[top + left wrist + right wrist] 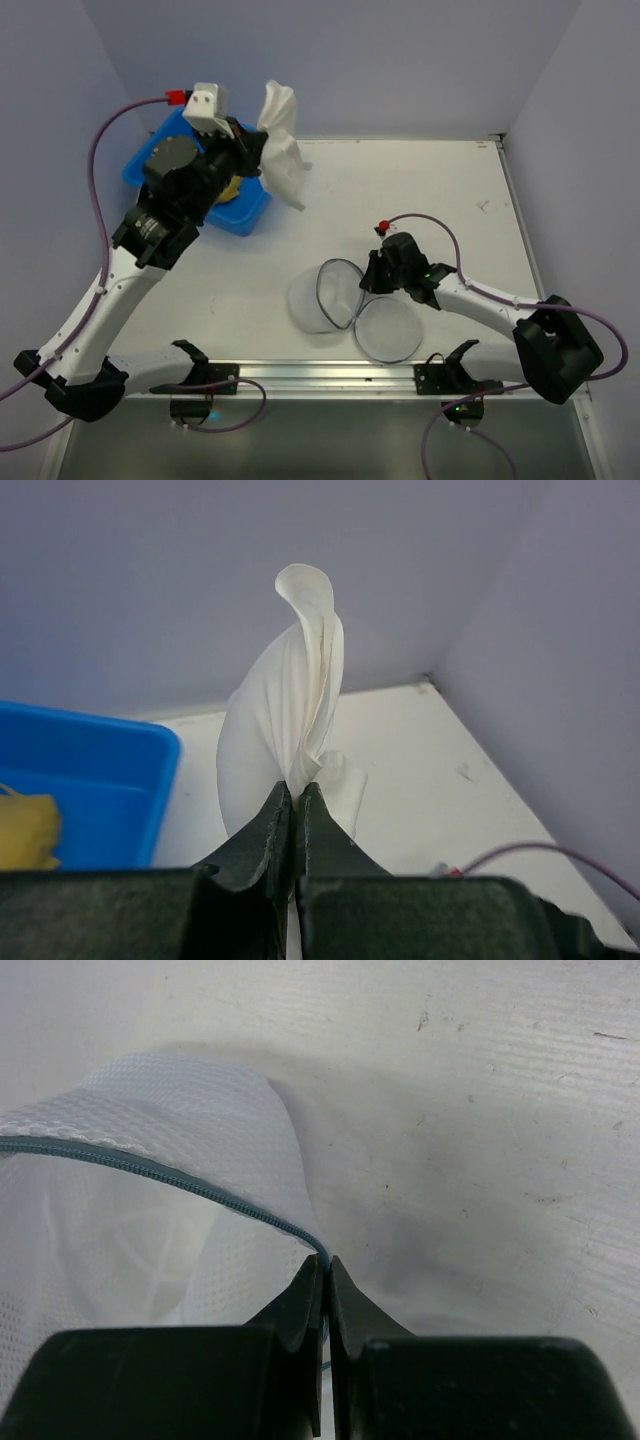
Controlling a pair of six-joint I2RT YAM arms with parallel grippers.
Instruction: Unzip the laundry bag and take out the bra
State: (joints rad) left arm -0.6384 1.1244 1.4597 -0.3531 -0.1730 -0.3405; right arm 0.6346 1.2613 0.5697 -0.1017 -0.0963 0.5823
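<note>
Unzipped translucent white mesh laundry bag (322, 300)

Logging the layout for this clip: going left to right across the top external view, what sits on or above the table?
blue plastic tub → white fabric piece, held aloft → mesh laundry bag, lying open

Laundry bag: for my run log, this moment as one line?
laundry bag: open | right end effector: shut on bag rim | left end effector: shut on white fabric, aloft | bra: in left end effector
</note>
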